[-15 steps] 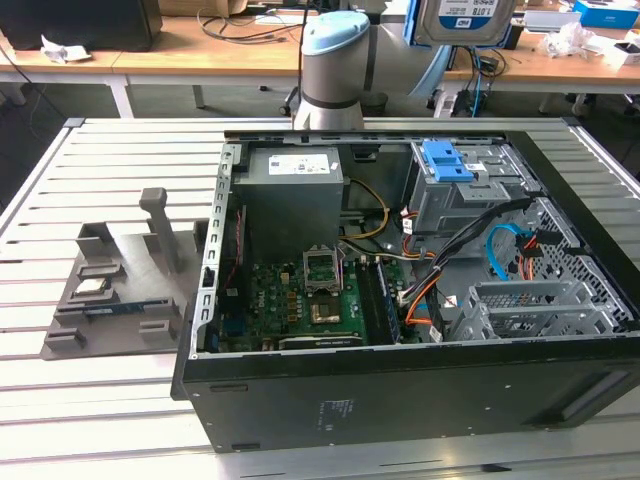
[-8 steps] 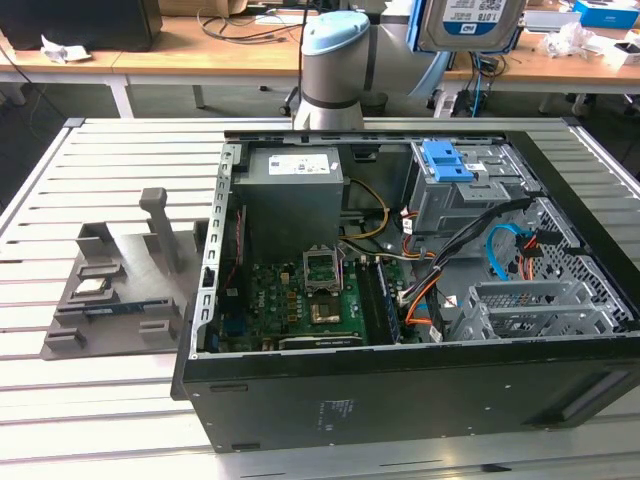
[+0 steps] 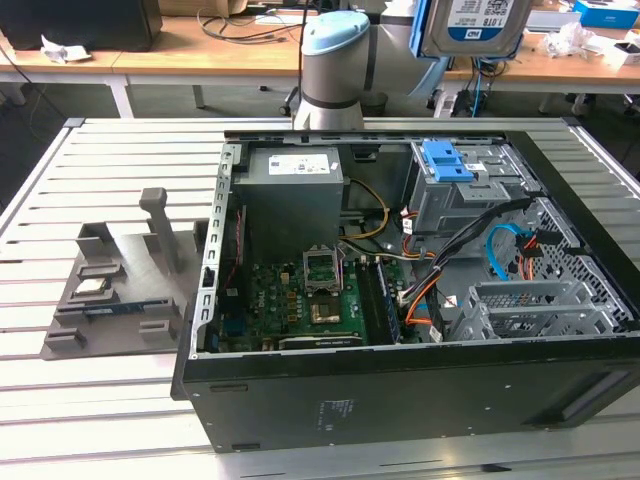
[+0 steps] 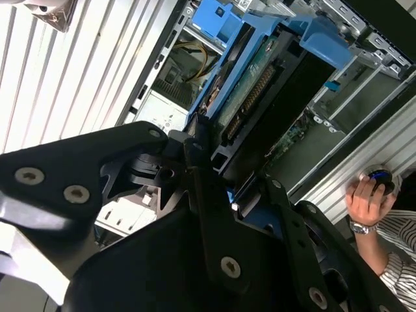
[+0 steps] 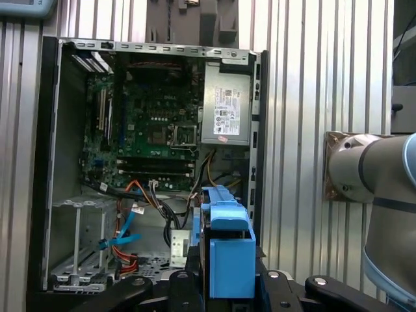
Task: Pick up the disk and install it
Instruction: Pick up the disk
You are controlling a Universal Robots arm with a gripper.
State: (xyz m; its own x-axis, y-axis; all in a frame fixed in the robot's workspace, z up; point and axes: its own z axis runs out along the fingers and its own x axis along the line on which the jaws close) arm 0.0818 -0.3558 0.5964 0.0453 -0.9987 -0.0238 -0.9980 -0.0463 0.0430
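Gripper (image 5: pixel 227 270) is pinched tight on the disk (image 3: pixel 472 22) by its blue bracket, and we see it hanging well above the open computer case (image 3: pixel 400 405), not in the drive bay (image 3: pixel 470 195) yet. Our worry is that with such an edge-on hold the disk could tilt or slip, or snag the loose cables (image 3: pixel 492 252) beside the bay, and a person's hand (image 4: pixel 367 198) sits near the case too. Count-wise we make it one disk, one case, one blue latch (image 3: pixel 447 160) on the bay, one grey power supply (image 3: pixel 293 178), one hand.
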